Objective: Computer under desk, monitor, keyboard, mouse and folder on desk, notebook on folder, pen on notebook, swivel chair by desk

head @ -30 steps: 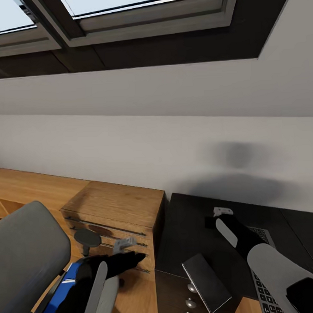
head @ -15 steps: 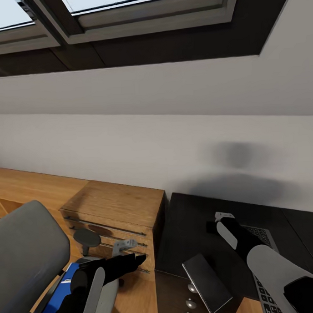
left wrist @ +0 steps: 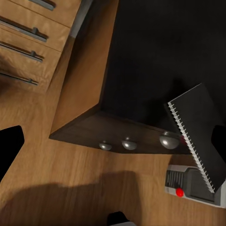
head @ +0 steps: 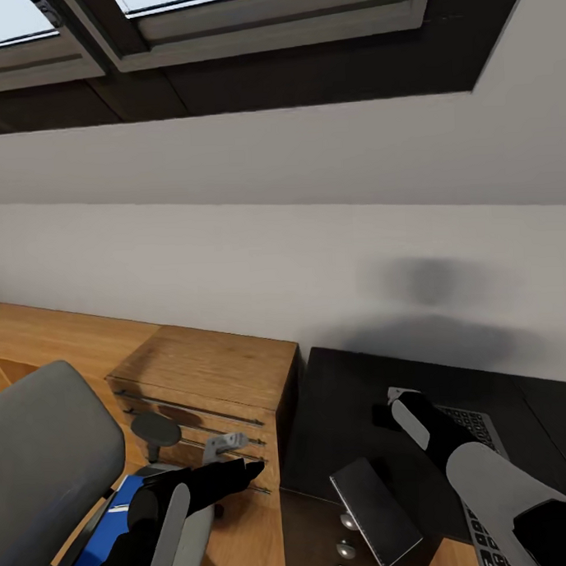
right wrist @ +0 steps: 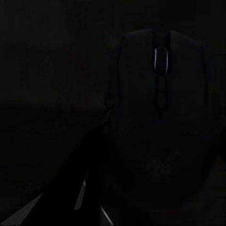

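My right gripper [head: 386,410] is low over the black desk [head: 337,396], just left of the keyboard [head: 480,432], and is open over the mouse [right wrist: 160,117]. The mouse looms dark and very close in the right wrist view. The grey notebook [head: 375,509] lies on the desk's front corner and overhangs the drawer knobs [head: 347,521]; its spiral edge [left wrist: 190,136] is seen from above. Below it stands the grey computer [left wrist: 188,186] with its red light. My left gripper [head: 246,468] hangs open and empty beside the swivel chair [head: 44,458], whose seat holds the blue folder [head: 113,529].
A low light-wood cabinet [head: 206,369] with bar handles stands between the chair and the desk, with a narrow gap to the desk's side. A white sloped wall and skylights [head: 255,21] rise behind. The chair's armrest [head: 156,428] is close to my left forearm. Wood floor [left wrist: 70,188] lies below.
My right gripper has eased slightly down and toward me beside the keyboard. My left gripper sank a little. The head view has tilted slightly.
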Robot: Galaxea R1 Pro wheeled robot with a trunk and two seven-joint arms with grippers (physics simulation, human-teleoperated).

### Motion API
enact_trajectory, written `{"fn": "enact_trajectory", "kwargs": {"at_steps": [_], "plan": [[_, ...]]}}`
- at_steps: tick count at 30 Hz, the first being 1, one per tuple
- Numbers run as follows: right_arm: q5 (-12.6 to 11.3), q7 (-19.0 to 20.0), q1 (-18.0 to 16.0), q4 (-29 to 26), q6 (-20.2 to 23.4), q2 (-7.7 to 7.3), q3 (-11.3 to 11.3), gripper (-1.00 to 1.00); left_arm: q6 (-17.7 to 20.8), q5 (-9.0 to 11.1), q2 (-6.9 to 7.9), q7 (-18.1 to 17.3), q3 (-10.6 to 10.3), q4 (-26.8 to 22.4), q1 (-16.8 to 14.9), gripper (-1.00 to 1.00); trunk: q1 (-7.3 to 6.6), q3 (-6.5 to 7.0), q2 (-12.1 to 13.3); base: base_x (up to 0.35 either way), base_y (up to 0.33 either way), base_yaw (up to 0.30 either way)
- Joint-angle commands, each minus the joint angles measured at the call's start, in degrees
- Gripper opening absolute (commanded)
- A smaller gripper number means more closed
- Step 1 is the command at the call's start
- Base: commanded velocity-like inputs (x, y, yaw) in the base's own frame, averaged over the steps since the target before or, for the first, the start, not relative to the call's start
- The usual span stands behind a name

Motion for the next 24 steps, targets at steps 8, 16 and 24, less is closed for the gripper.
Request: {"fn": "enact_trajectory", "kwargs": {"at_steps": [8,16,24], "plan": [[-1.1,-0.4,-0.1,-0.1,0.3,-0.08,0.4,-1.0,0.2,-0.3,-0.03,-0.4,0.1,-0.1,0.0,1.0,1.78,-1.54,-3.3,0.0,0.0,0.0],[-1.2,-0.4,-0.1,-0.1,0.4,-0.08,0.4,-1.0,0.2,-0.3,-0.03,-0.4,0.1,-0.1,0.0,1.0,3.54,-2.98,-6.5,0.0,0.0,0.0],[-1.1,-0.4,-0.1,0.0,0.3,0.0,0.4,-1.0,0.2,-0.3,-0.03,-0.3,0.1,0.0,0.0,1.0,5.3,-4.41,-9.7,0.0,0.0,0.0]]}}
